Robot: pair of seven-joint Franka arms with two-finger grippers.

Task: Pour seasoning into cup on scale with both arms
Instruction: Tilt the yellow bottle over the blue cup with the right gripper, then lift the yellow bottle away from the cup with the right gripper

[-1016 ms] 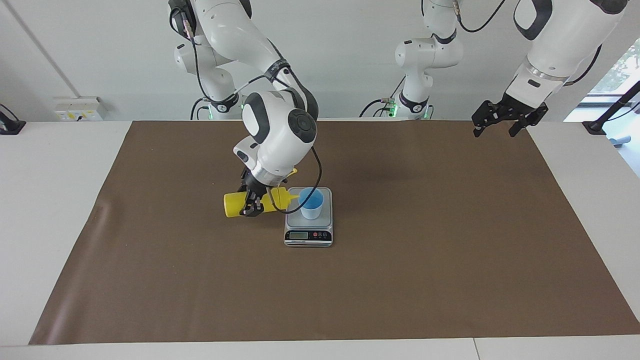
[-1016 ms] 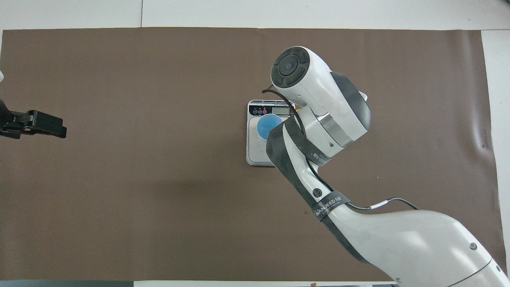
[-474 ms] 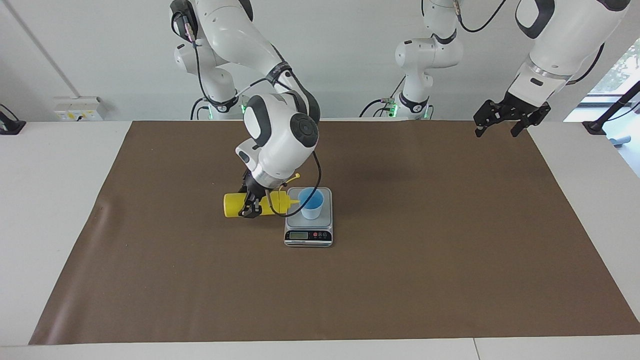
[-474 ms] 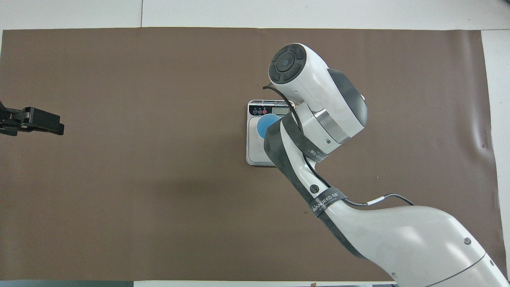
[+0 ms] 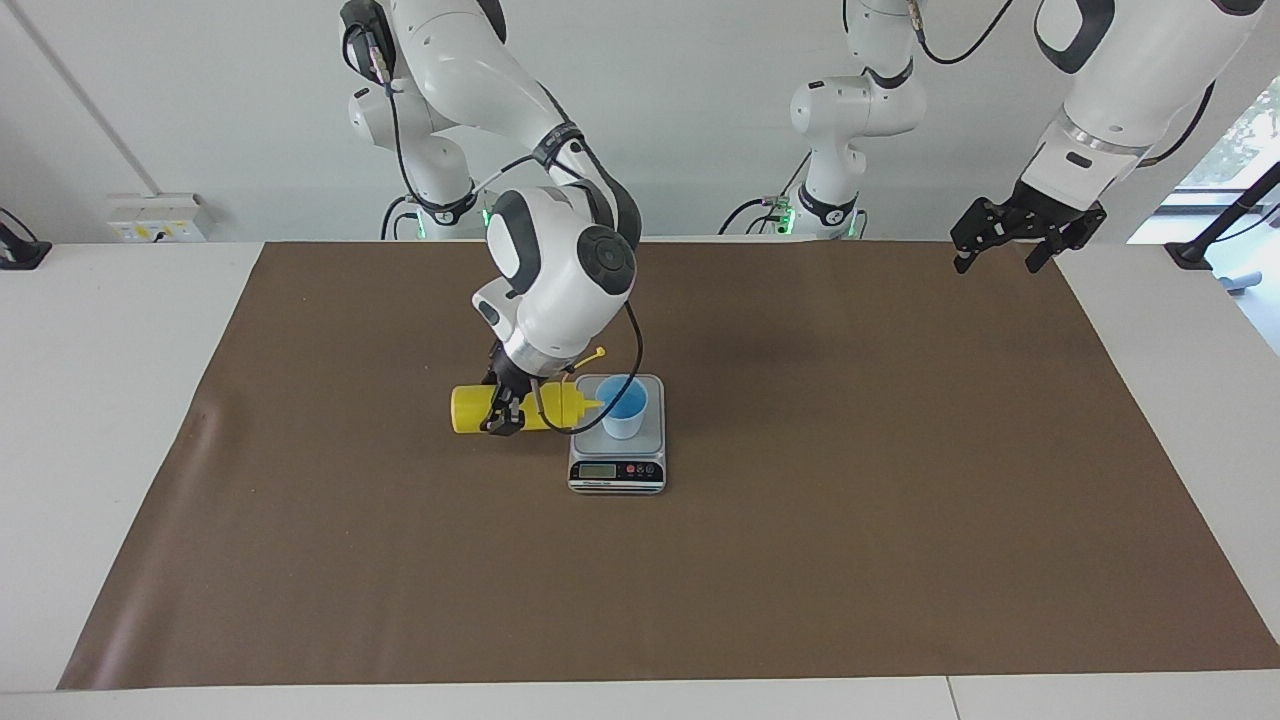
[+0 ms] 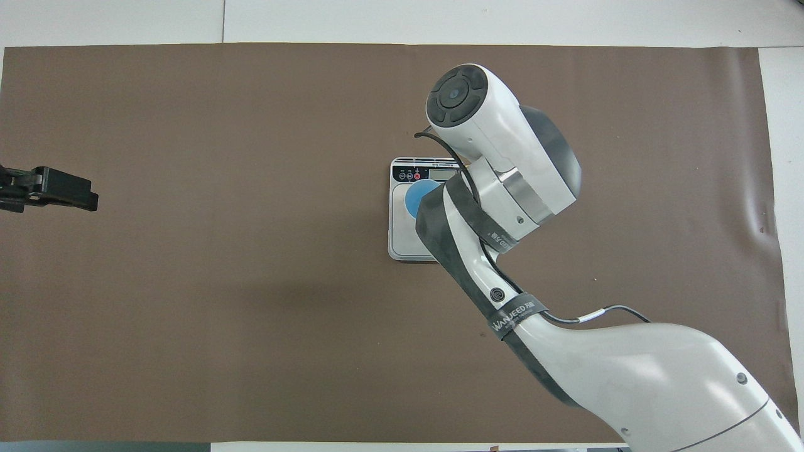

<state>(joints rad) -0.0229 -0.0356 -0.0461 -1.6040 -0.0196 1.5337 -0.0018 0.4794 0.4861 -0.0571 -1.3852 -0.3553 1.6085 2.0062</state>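
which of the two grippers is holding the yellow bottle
The right gripper, gripping the seasoning sideways beside the cup; the left gripper waits empty.

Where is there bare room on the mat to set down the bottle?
The brown mat is bare from the scale toward the left arm's end, under the waiting left gripper. It is crowded where the right gripper holds the yellow squeeze bottle beside the blue cup.

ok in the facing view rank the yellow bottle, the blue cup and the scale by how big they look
1. seasoning bottle, lying level in the right hand, and scale: they look about alike, so no ranking between them.
2. cup, on the scale, clearly smallest.
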